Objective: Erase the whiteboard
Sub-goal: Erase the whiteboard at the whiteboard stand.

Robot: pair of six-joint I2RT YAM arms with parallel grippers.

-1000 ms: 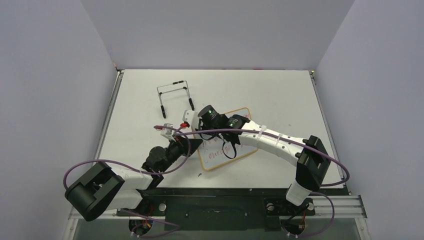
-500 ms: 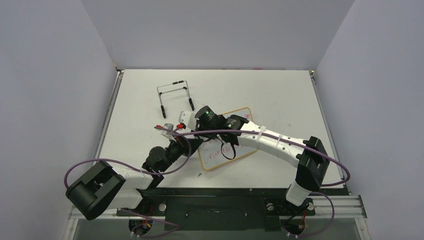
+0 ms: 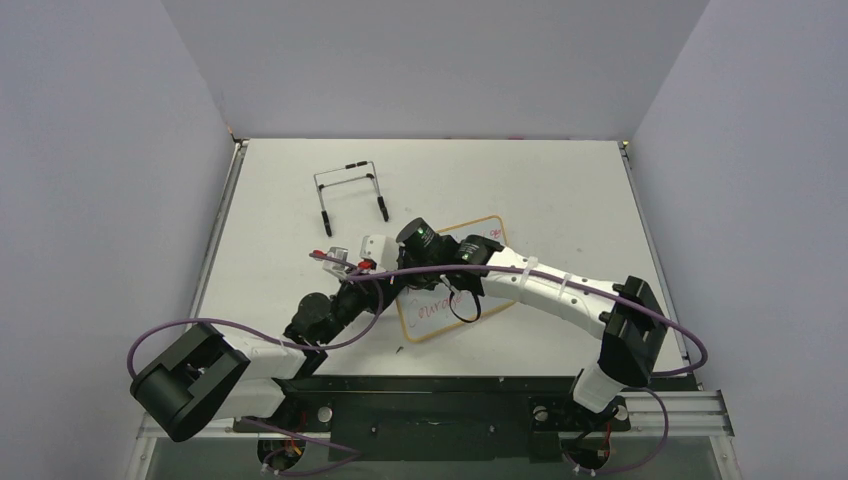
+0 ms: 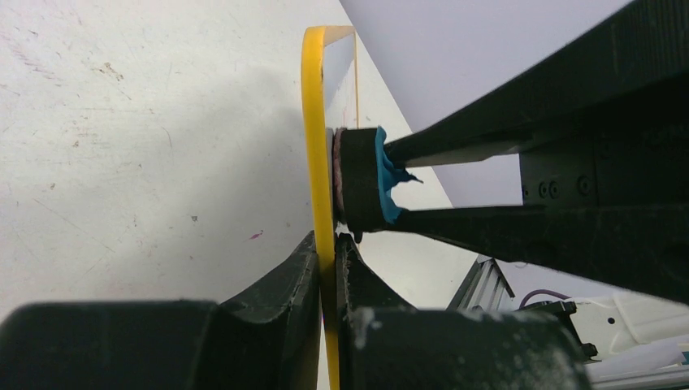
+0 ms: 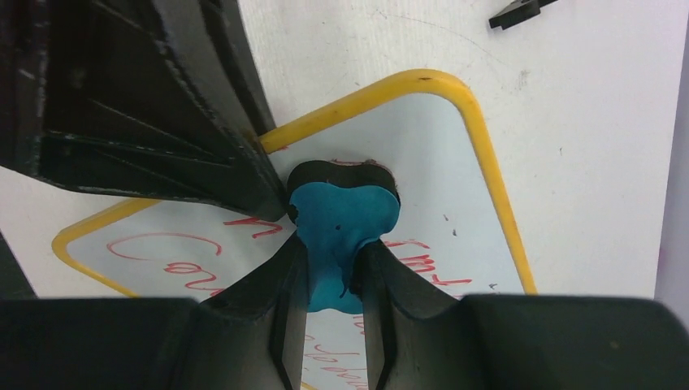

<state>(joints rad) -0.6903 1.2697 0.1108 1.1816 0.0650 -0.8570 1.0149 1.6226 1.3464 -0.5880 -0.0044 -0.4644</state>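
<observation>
The whiteboard point(image 3: 487, 238) is held up above the table, yellow-framed, with red handwriting on its lower part. My left gripper point(image 3: 383, 290) is shut on the board's left edge; in the left wrist view the jaws point(image 4: 333, 244) pinch the yellow frame point(image 4: 313, 122) edge-on. My right gripper point(image 3: 415, 272) is shut on the blue eraser point(image 5: 341, 211) and presses its dark pad flat on the board point(image 5: 431, 162) near the top left corner, close to the left fingers. The eraser also shows in the left wrist view point(image 4: 366, 179), against the board's face.
The silver wire easel stand point(image 3: 350, 190) sits behind the board at the back left. A small black bit point(image 3: 400, 350) lies on the table near the front edge. Enclosure walls close in the table on three sides.
My right gripper has swept the eraser across the board's upper left part. Fewer red lines show there now. The left gripper has kept its hold on the edge.
</observation>
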